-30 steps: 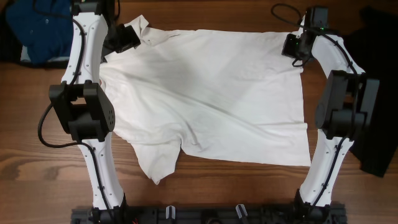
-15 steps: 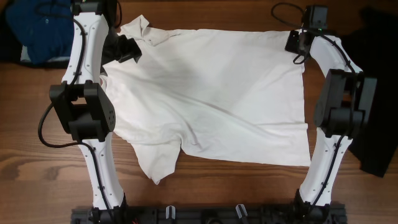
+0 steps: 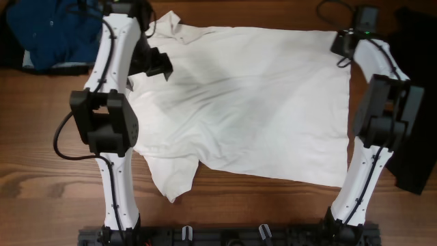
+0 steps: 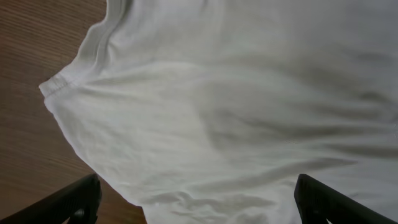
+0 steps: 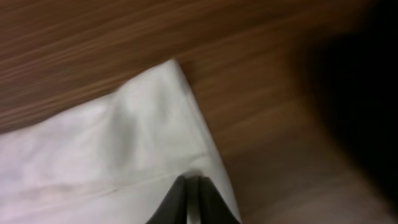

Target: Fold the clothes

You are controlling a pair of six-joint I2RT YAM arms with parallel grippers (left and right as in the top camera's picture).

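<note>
The white shirt (image 3: 239, 102) lies spread flat, nothing folded yet, left gripper (image 4: 196, 202) wide open and empty, right gripper (image 5: 194, 198) pinched on its far-right corner.

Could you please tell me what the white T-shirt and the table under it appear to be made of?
White T-shirt: probably a cotton knit, matte; it lies in soft wrinkles and shows a stitched hem along one edge in the left wrist view. Table: wood or wood-look laminate, brown and smooth; darker grain streaks run along it.
</note>
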